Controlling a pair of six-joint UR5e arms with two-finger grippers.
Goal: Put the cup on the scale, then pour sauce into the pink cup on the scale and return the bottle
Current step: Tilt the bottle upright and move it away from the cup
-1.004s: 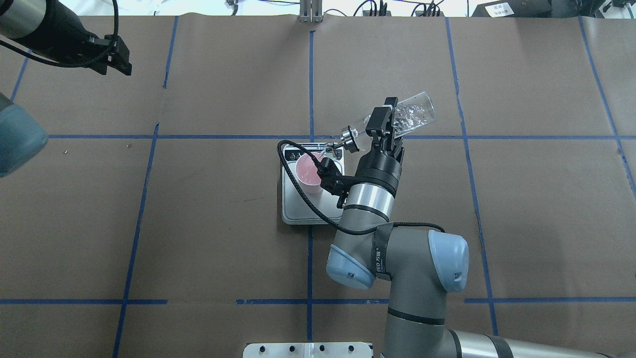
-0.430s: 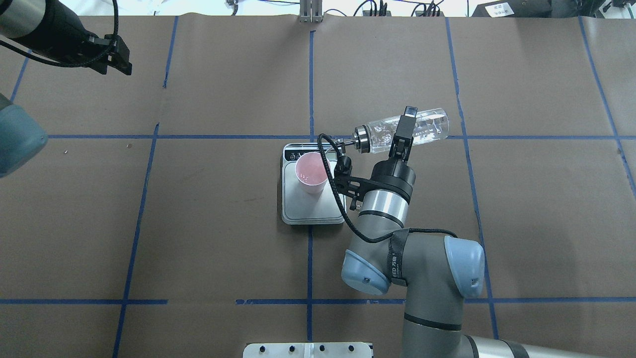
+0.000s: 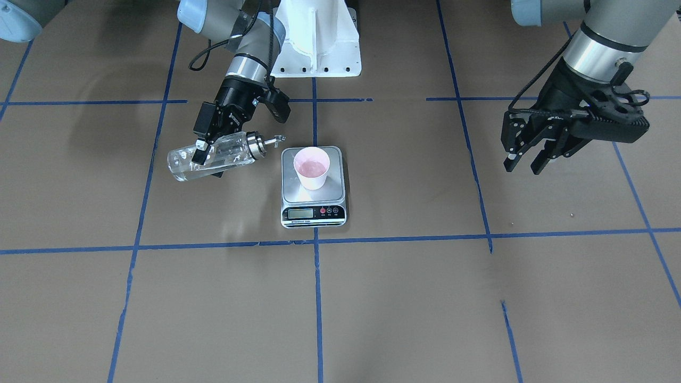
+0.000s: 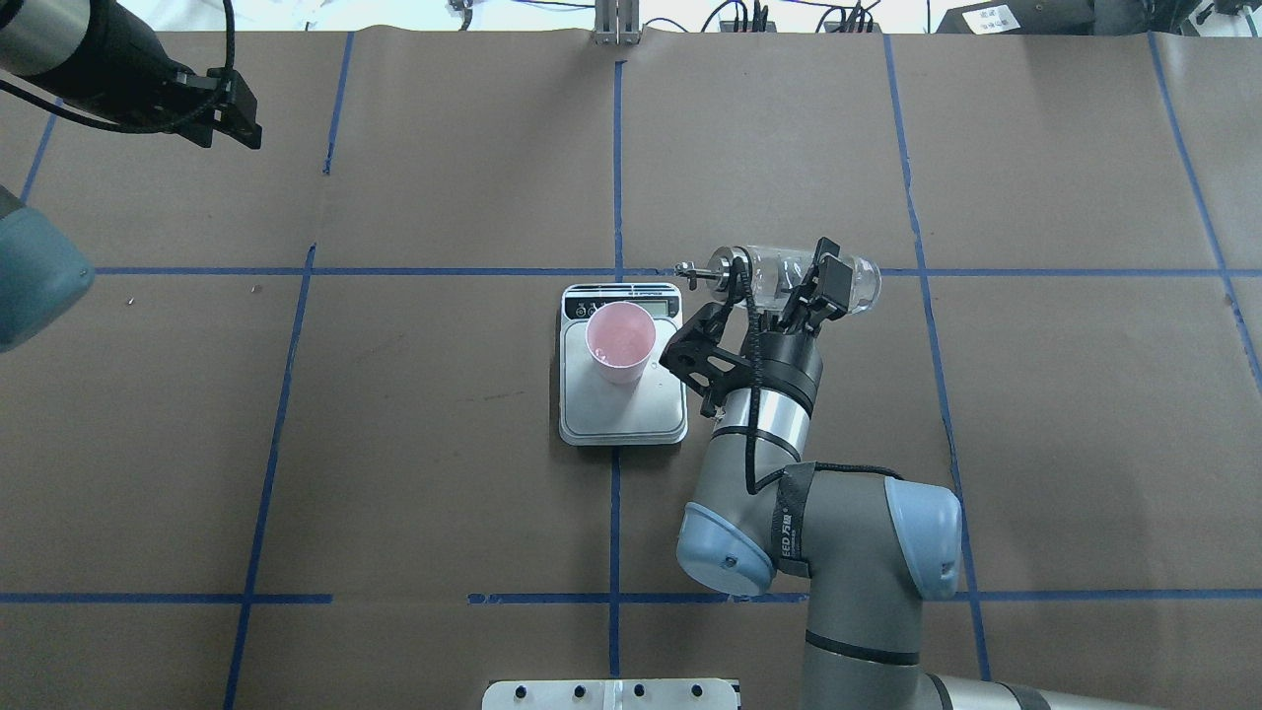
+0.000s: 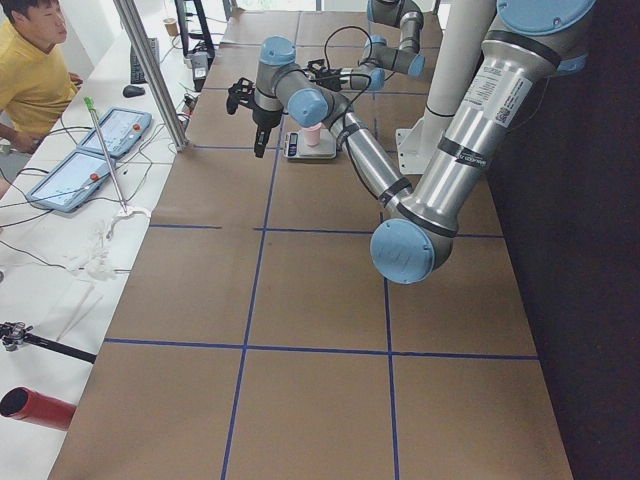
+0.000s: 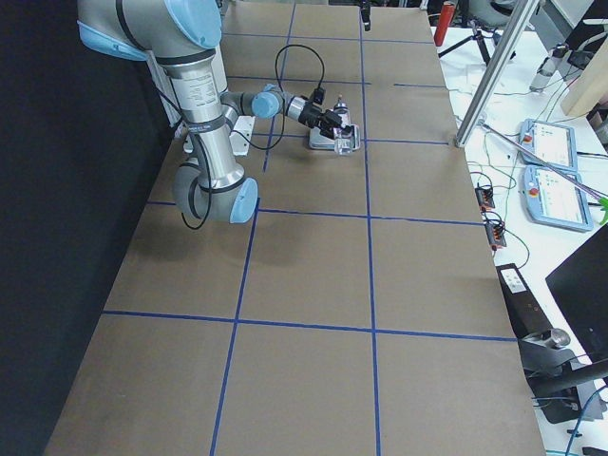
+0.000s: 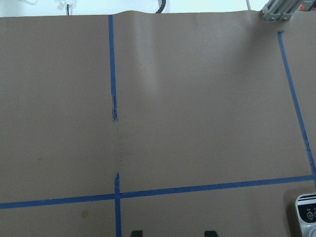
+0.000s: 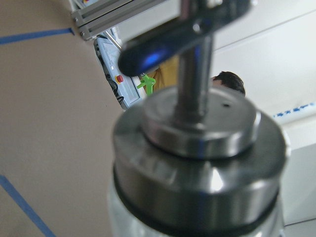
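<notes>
Several tape lines (image 4: pixel 617 168) surround the scale (image 4: pixel 621 412).

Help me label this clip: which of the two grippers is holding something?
The right gripper, shut on the glass bottle tilted beside the scale. The left gripper hangs open with nothing between its fingers.

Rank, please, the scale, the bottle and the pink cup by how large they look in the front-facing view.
1. scale, clearly largest.
2. bottle, longer than the scale but slim.
3. cup, smallest.
</notes>
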